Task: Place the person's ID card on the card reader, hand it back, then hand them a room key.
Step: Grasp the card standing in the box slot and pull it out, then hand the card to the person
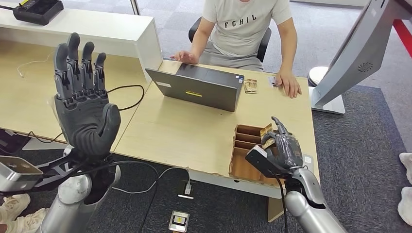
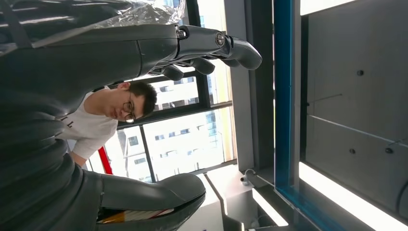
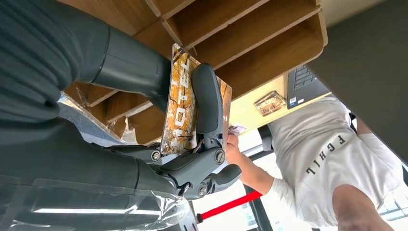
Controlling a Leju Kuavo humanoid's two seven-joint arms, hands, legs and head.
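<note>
My right hand [image 1: 284, 145] hovers over the wooden card holder [image 1: 243, 145] at the table's near right edge. It pinches a patterned key card [image 3: 185, 96] marked HOTEL between thumb and finger, just above the holder's slots [image 3: 269, 38]. My left hand [image 1: 85, 102] is raised high on the left, palm toward me, fingers [image 2: 211, 45] spread and holding nothing. Across the table sits a person [image 1: 245, 29]. One of their hands [image 1: 290, 85] rests beside a small card [image 1: 273, 81] on the table. A small brown patterned item [image 1: 250, 86] lies next to the laptop.
A grey laptop [image 1: 199, 87] stands mid-table, its back to me. A white stand [image 1: 350, 53] rises at the right. A black device [image 1: 38, 9] sits on the white counter at back left. Cables run along the near edge, and a small device [image 1: 179, 221] lies on the floor.
</note>
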